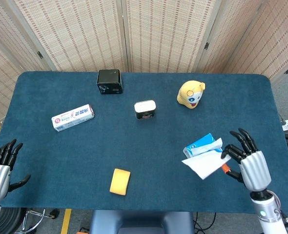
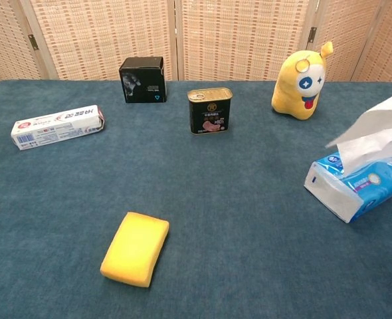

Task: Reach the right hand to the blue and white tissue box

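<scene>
The blue and white tissue box (image 1: 201, 145) lies on the blue table at the right, with a white tissue (image 1: 205, 163) sticking out of it toward the front. The chest view shows the tissue box (image 2: 357, 188) at the right edge, the tissue (image 2: 375, 131) rising from it. My right hand (image 1: 247, 158) is just right of the box, fingers spread, fingertips close to the tissue; whether they touch it I cannot tell. My left hand (image 1: 0, 165) hangs at the table's front left corner, fingers apart and empty. Neither hand shows in the chest view.
A yellow sponge (image 1: 120, 181) lies near the front centre. A toothpaste box (image 1: 73, 117) is at the left, a black box (image 1: 109, 81) at the back, a can (image 1: 145, 109) in the middle and a yellow plush toy (image 1: 191, 93) behind the tissue box.
</scene>
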`<act>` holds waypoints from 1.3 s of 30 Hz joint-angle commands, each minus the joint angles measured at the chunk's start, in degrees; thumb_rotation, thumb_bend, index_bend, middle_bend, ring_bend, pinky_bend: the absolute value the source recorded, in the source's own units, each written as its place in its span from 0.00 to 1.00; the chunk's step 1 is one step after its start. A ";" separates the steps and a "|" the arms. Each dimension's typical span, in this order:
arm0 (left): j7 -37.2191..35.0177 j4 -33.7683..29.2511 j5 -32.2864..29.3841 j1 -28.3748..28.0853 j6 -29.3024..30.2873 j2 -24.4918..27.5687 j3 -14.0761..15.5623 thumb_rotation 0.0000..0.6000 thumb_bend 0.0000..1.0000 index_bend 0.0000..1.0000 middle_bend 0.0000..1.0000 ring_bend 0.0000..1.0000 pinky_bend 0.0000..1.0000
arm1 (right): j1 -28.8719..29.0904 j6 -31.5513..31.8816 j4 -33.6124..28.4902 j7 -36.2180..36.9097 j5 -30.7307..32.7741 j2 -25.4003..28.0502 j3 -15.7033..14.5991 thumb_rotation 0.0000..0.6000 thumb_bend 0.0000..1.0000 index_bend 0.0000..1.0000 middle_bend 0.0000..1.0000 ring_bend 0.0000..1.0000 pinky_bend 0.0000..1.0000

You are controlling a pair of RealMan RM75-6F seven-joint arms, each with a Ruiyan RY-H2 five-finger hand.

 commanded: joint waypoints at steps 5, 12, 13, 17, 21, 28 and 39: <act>0.01 0.04 0.10 0.05 0.05 0.02 0.07 1.00 0.24 0.00 0.00 0.00 0.13 | -3.08 -0.08 2.38 0.55 -2.43 -0.05 -4.34 1.00 0.38 0.69 0.57 0.18 0.13; -0.07 0.06 0.01 0.07 -0.01 0.06 0.07 1.00 0.24 0.00 0.00 0.00 0.13 | -2.70 -4.37 5.80 0.84 -0.45 -2.19 -5.11 1.00 0.38 0.69 0.55 0.18 0.13; -0.07 0.06 0.01 0.07 -0.01 0.06 0.07 1.00 0.24 0.00 0.00 0.00 0.13 | -2.70 -4.37 5.80 0.84 -0.45 -2.19 -5.11 1.00 0.38 0.69 0.54 0.18 0.13; -0.15 0.10 0.06 0.06 -0.07 0.10 0.11 1.00 0.24 0.00 0.00 0.00 0.13 | -1.86 -10.58 6.30 -1.27 1.99 -2.20 -6.30 1.00 0.32 0.39 0.26 0.05 0.07; -0.28 0.13 0.07 0.08 -0.05 0.15 0.13 1.00 0.24 0.00 0.00 0.00 0.13 | -1.62 -13.76 3.48 -3.90 4.02 -0.36 -6.50 1.00 0.20 0.02 0.03 0.00 0.00; -0.29 0.07 0.05 0.11 -0.12 0.29 0.18 1.00 0.24 0.00 0.00 0.00 0.13 | -2.19 -13.40 1.79 -3.61 5.16 1.70 -5.97 1.00 0.16 0.00 0.00 0.00 0.00; 0.21 0.23 0.39 -0.02 -0.14 -0.03 0.25 1.00 0.24 0.00 0.00 0.00 0.13 | -4.34 -9.47 1.73 -6.91 6.09 1.74 -4.14 1.00 0.16 0.00 0.00 0.00 0.00</act>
